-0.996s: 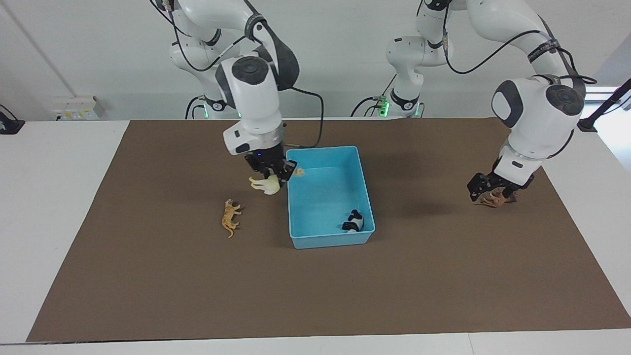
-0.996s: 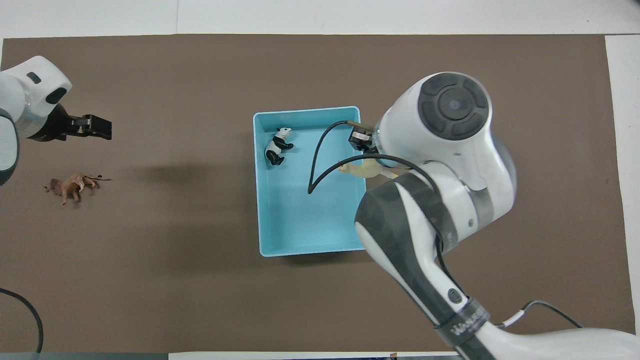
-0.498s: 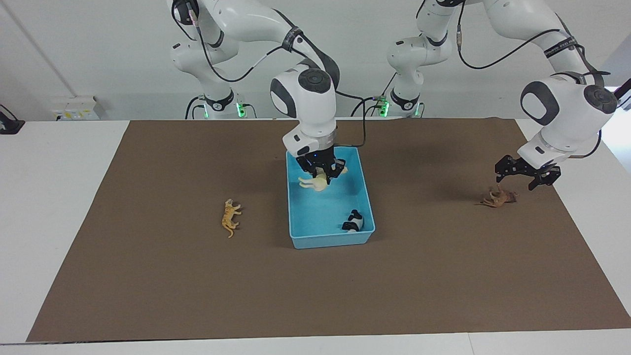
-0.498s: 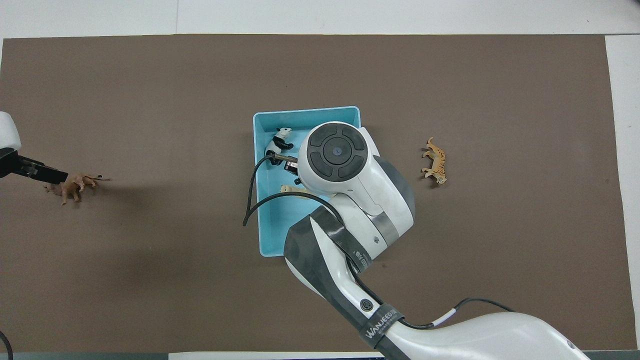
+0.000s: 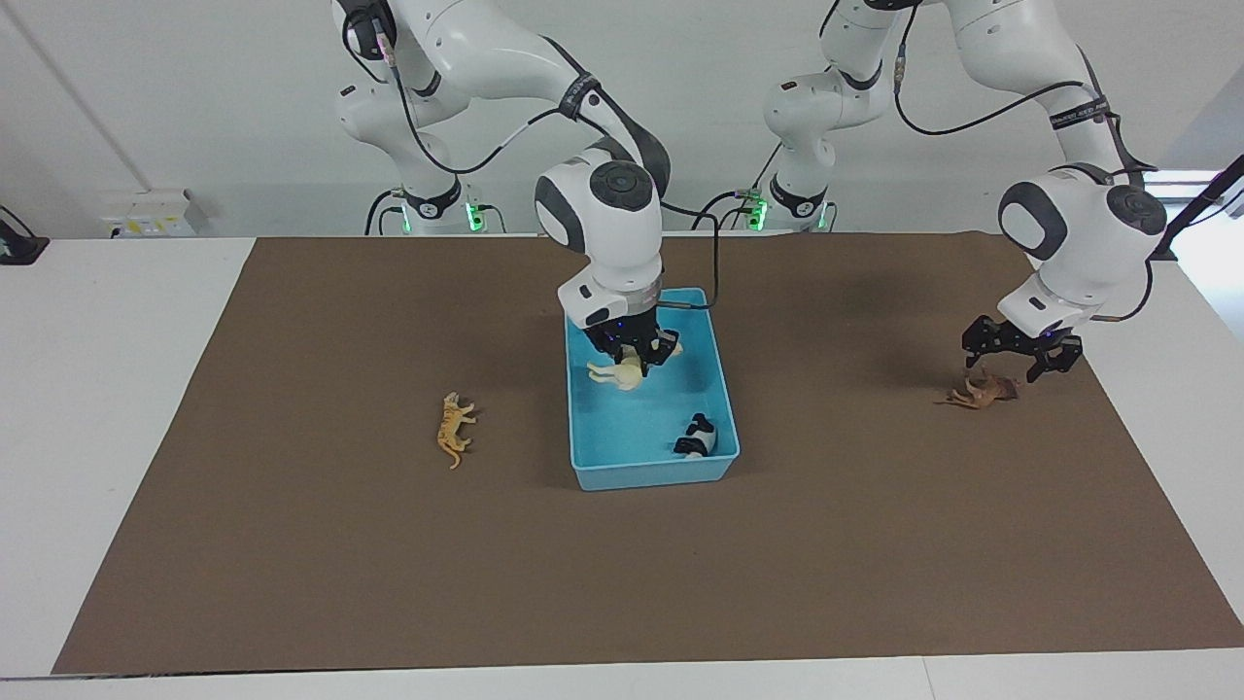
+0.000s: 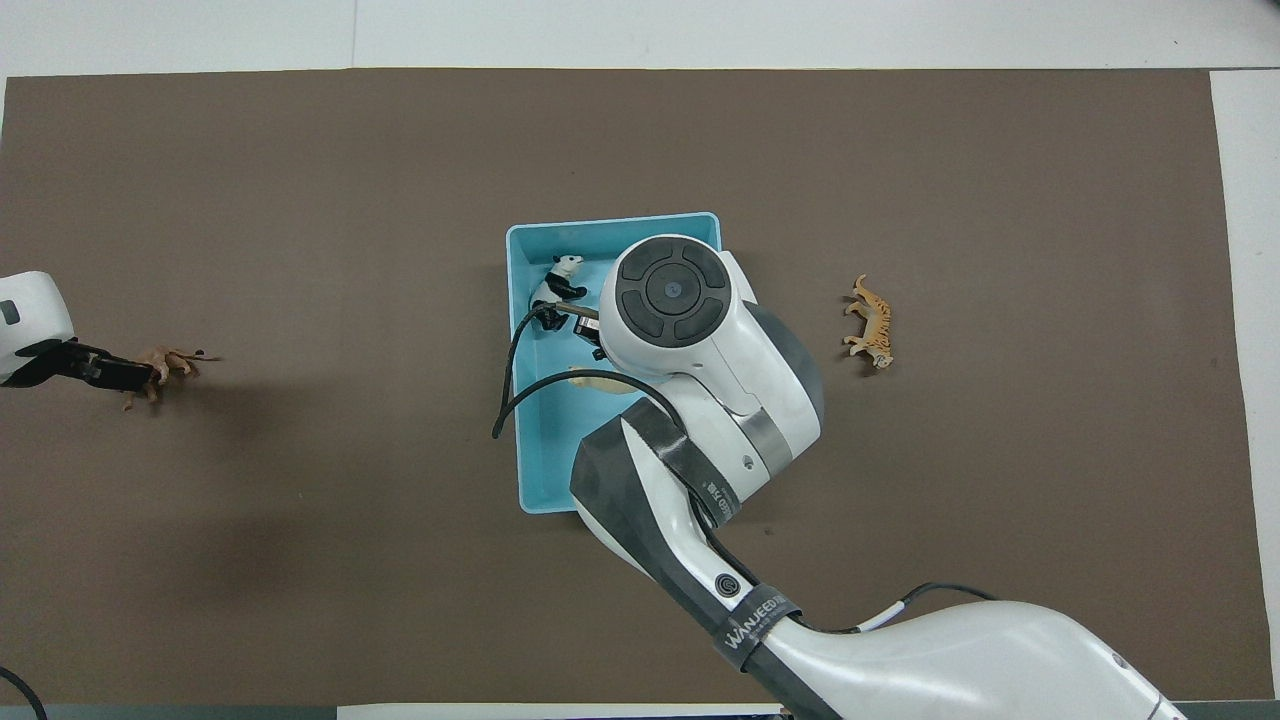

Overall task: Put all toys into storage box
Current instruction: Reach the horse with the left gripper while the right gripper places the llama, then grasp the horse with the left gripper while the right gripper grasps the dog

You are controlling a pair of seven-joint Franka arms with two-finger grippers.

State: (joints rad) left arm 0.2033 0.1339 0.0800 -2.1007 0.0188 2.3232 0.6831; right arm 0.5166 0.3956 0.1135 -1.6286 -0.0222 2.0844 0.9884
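The light blue storage box (image 5: pixel 651 472) (image 6: pixel 610 222) sits mid-mat. A black-and-white panda (image 5: pixel 697 437) (image 6: pixel 558 285) lies in its corner farthest from the robots. My right gripper (image 5: pixel 637 352) hangs low inside the box, letting go of the cream-yellow long-necked toy (image 5: pixel 617 372) (image 6: pixel 595 378), which is mostly hidden under the wrist in the overhead view. An orange tiger (image 5: pixel 454 428) (image 6: pixel 870 322) lies on the mat beside the box, toward the right arm's end. My left gripper (image 5: pixel 1016 352) (image 6: pixel 130 372) stands open just over the brown horse-like toy (image 5: pixel 982 394) (image 6: pixel 175 360).
A brown mat (image 5: pixel 292 583) covers the white table (image 5: pixel 97 389). The right arm's forearm (image 6: pixel 700 480) covers the box's half nearer the robots in the overhead view. A black cable (image 6: pixel 510 380) loops from the right wrist over the box.
My right gripper carried the cream-yellow toy from the box's rim to over its inside and dropped lower. My left gripper moved across and came down over the brown toy.
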